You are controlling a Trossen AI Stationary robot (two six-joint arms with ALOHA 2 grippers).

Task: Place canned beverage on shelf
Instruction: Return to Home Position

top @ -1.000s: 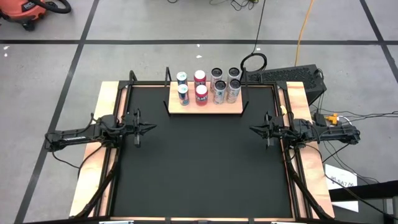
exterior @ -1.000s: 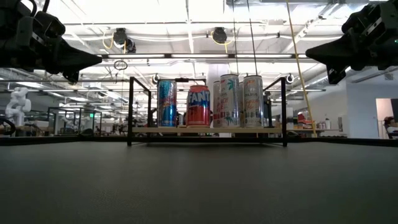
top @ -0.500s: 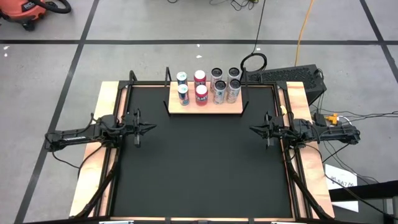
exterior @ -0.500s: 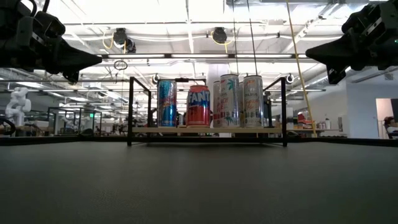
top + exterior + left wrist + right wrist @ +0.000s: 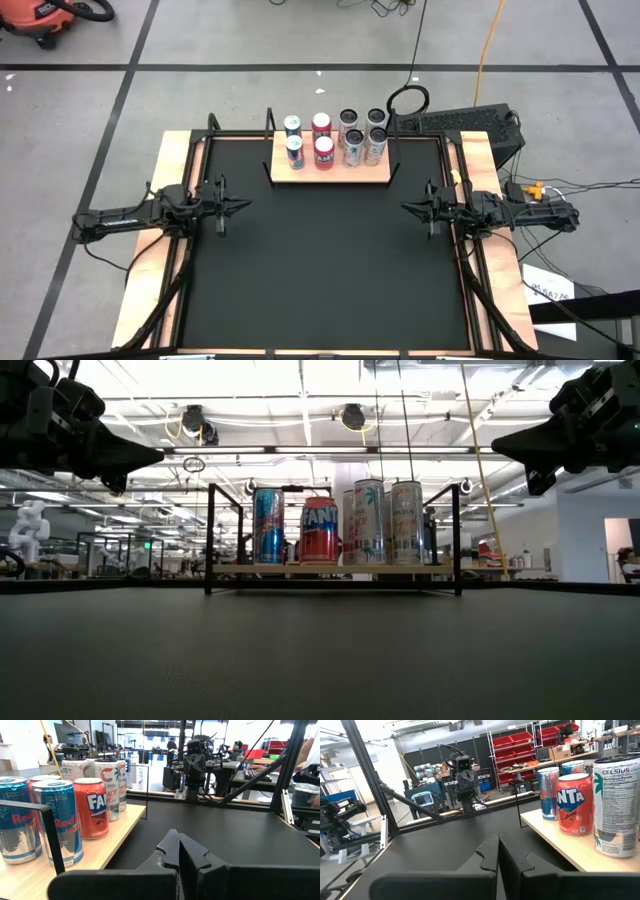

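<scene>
The shelf [image 5: 330, 172], a small light-wood board with thin black side brackets, stands at the far middle of the black mat. On it stand several cans upright on their bases: two blue ones [image 5: 294, 150], two red ones [image 5: 323, 150] and several silver ones [image 5: 364, 142]. In the low view the cans [image 5: 320, 530] stand in a row on the board. My left gripper [image 5: 244, 205] hovers shut at the mat's left edge, pointing level toward the right. My right gripper [image 5: 408, 208] hovers shut at the mat's right edge, pointing left. Both hold nothing.
Light-wood strips [image 5: 165, 200] and black frame rails edge the mat. A black box [image 5: 480, 125] with cables sits beyond the far right corner. The mat's middle and near part [image 5: 320, 270] lie bare between the two arms.
</scene>
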